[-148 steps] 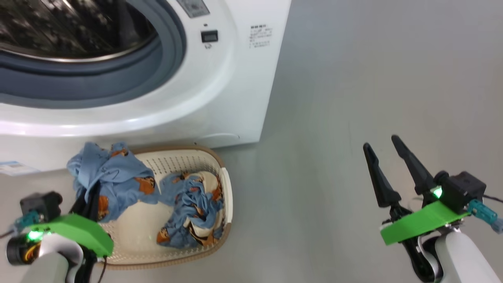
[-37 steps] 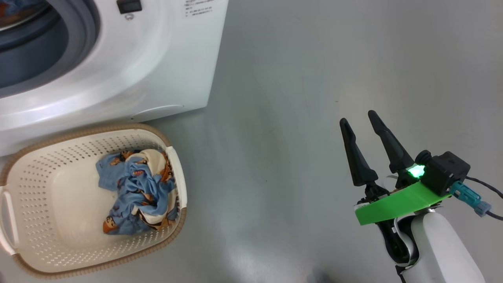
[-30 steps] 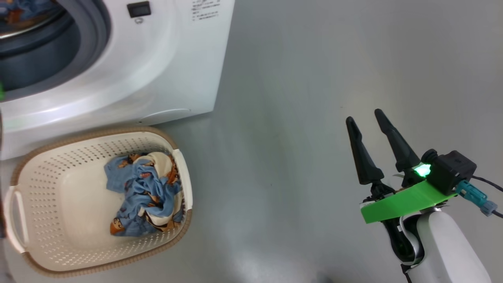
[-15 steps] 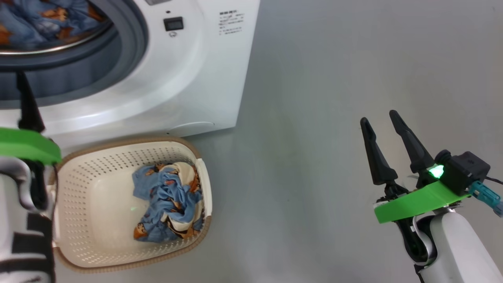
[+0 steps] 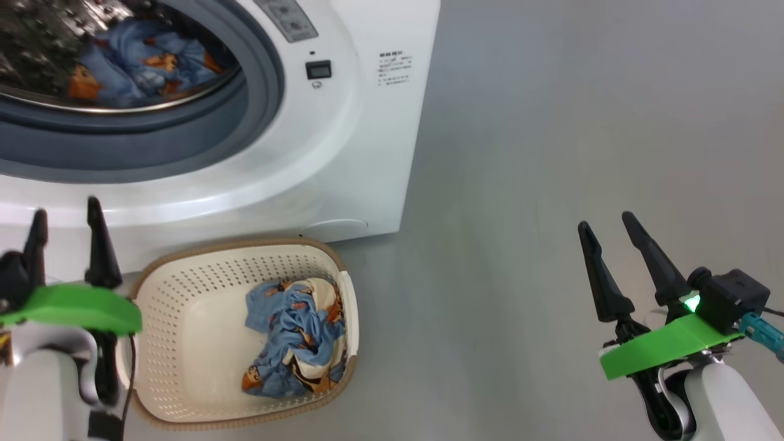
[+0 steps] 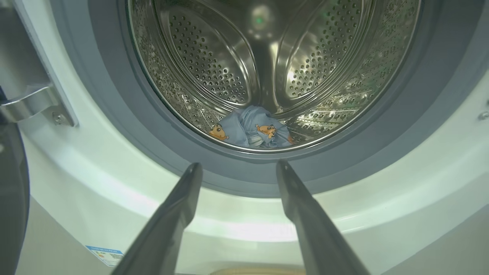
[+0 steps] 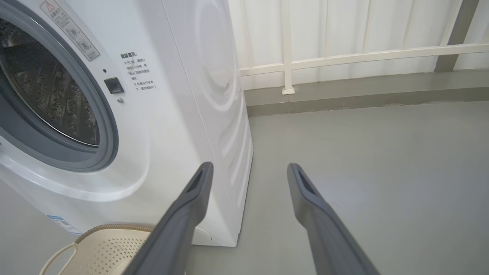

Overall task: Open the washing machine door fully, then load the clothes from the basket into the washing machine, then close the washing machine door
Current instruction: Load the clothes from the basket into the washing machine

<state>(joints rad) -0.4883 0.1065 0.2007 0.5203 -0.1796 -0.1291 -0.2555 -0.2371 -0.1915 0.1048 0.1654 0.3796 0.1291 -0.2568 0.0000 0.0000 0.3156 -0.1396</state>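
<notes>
The washing machine [image 5: 343,153] stands open at the upper left, and one piece of the clothes [image 5: 135,61] lies in its steel drum [image 6: 214,57]. On the floor in front sits the basket [image 5: 245,244] with another bundle of clothes [image 5: 294,340] at its right end. My left gripper [image 5: 65,211] hovers open and empty left of the basket, pointing at the drum mouth [image 6: 240,165]. My right gripper [image 5: 605,222] is open and empty over bare floor far to the right. A dark edge of the washing machine door [image 6: 9,191] hangs on its hinge [image 6: 34,107], swung open.
Grey floor [image 5: 520,184] spreads to the right of the machine. A white panelled wall with a rail [image 7: 344,57] runs behind it. A blue label [image 6: 105,254] marks the machine's lower left corner.
The head camera has swung back left. The piece my left gripper held over the basket now lies in the drum. That gripper has come back out empty. The right arm has kept its pose.
</notes>
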